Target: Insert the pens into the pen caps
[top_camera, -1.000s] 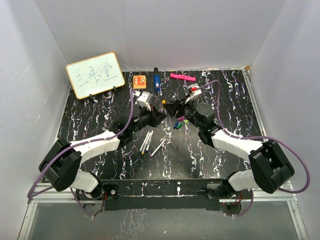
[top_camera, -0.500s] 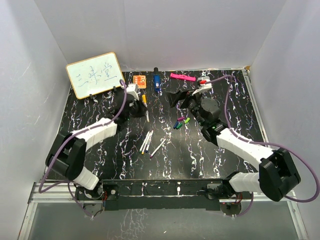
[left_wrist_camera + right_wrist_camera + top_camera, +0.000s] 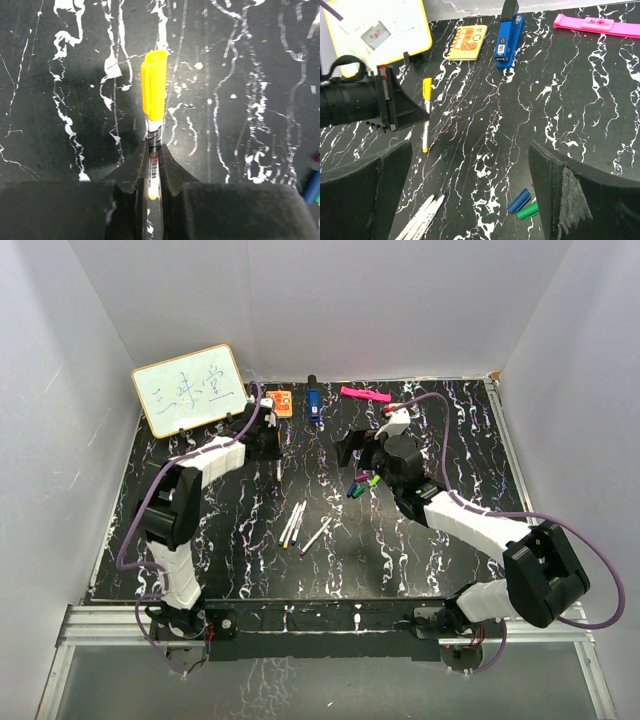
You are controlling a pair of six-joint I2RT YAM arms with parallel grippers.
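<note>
Left hand (image 3: pixel 154 167) seemingly pinches the yellow-capped pen (image 3: pixel 154 95); right hand (image 3: pixel 470 187) gapes.

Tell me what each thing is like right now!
Yellow-capped pen, cap on, held by its barrel.
Left jaws, shut on the yellow-capped pen.
Right jaws, wide open, empty.
Four other pens, uncapped, lying loose.
Blue cap, off, lying empty.
Green cap, off, lying empty.
Stapler, closed.
Whiteboard, standing, written on.
</note>
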